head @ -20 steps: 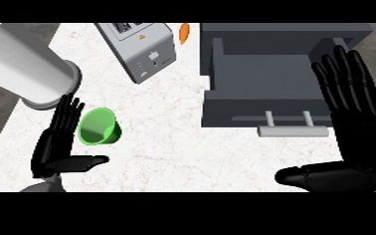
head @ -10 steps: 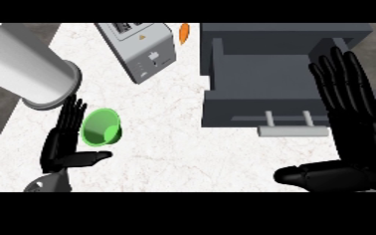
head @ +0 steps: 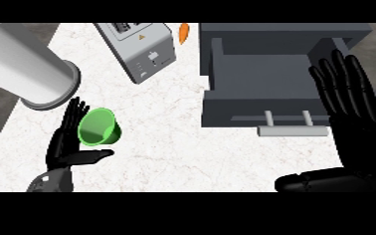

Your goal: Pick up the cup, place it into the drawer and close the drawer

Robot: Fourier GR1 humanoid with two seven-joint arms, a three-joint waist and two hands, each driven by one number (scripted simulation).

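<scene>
Reaching in from the lower left, the left hand is standing open beside the green cup, fingers straight and pointing up along the cup's left side, thumb stretched out under it, nothing yet held. The cup is standing upright on the white counter, its mouth facing up, just below the end of a large grey cylinder. To do this step well, the hand is probably needing to slide a little further right so the cup sits between thumb and fingers, then curl round its wall rather than its rim, since the cup could slide or tip over if nudged. The nearby cylinder is leaving little room above, so closing in from below seems safer. Further out, a toaster is sitting at the top of the counter, with a small orange object beside it. The open grey drawer is waiting well apart to the right, where the right hand is resting open, fingers up, over its right edge.
</scene>
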